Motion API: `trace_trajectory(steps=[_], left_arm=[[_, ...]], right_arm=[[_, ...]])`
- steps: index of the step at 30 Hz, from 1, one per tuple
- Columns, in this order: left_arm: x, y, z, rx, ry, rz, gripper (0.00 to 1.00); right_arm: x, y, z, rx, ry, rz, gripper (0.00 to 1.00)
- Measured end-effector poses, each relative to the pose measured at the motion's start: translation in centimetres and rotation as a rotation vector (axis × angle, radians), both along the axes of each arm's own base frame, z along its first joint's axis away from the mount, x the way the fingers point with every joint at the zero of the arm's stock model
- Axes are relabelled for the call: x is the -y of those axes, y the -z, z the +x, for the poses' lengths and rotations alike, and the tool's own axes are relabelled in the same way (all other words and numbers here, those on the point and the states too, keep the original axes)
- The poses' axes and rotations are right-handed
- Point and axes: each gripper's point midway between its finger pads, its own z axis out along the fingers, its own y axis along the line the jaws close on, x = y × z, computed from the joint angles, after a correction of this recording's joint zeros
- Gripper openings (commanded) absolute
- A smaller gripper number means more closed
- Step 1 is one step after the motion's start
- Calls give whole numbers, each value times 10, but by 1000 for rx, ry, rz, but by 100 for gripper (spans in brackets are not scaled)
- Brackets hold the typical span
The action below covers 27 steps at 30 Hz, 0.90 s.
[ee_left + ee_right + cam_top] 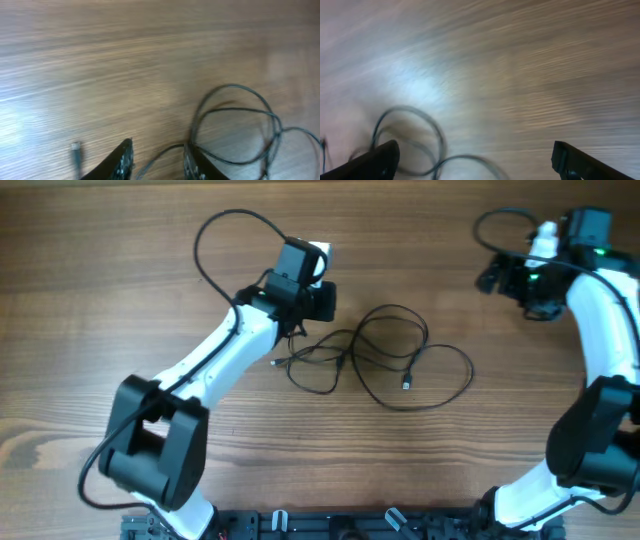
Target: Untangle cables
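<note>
Spread fingers frame the left gripper [157,155] at the bottom edge of its wrist view, with one thin strand lying on the table below. Overhead, the cables [415,363] sprawl in loose loops at mid-frame on the wooden table [100,270]. Upper right, well apart, is the right gripper [488,278], its fingers parted wide.

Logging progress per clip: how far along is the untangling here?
Nothing looks done: the cables lie in overlapping loops. In hand: the left jaws stand open at the pile's edge, with one strand on the table below them. The right jaws, open, are off to the side. Separating the cords is all left.
</note>
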Motion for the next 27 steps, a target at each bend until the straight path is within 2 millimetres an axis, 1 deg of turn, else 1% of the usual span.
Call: trace_trajectory(steps=[1, 3, 4, 6, 9, 10, 12, 13, 15, 17, 18, 20, 23, 24, 26, 27], left_arm=[[-9, -3, 1, -1, -26, 14, 31], [-25, -8, 2, -1, -76, 35, 31], [-34, -11, 4, -2, -109, 39, 32], [-48, -14, 5, -12, -165, 35, 32], [-63, -14, 7, -32, -222, 31, 34], [-66, -13, 7, -36, -233, 32, 34], [-68, -13, 6, -40, -237, 35, 35], [-68, -14, 6, -39, -237, 34, 36], [-67, -16, 6, -31, -222, 36, 37], [-64, -18, 6, -18, -173, 44, 38], [-63, -18, 5, -10, -145, 53, 38], [-60, -19, 4, 6, -77, 75, 40], [-61, -19, 5, 18, -25, 82, 42], [-65, -20, 6, 17, -17, 71, 42], [-71, -21, 9, 11, -13, 47, 42], [-73, -21, 9, 10, -12, 40, 42]], right_arm=[[-17, 1, -1, -7, -53, 1, 100], [-45, 2, -4, -18, -133, 2, 100], [-63, 2, -6, -22, -183, 0, 100], [-82, 2, -10, -26, -243, -4, 100], [-107, 4, -16, -30, -332, -21, 100], [-112, 4, -17, -30, -350, -31, 100], [-118, 9, -17, -23, -373, -67, 100], [-119, 16, -19, -26, -377, -87, 99], [-117, 29, -23, -40, -370, -112, 97], [-114, 46, -28, -49, -360, -123, 94], [-114, 51, -30, -51, -358, -123, 90], [-115, 62, -34, -53, -356, -110, 77], [-120, 69, -34, -37, -360, -80, 73], [-121, 73, -37, -39, -363, -69, 68], [-122, 75, -38, -38, -365, -65, 68], [-123, 75, -33, -20, -364, -66, 68]])
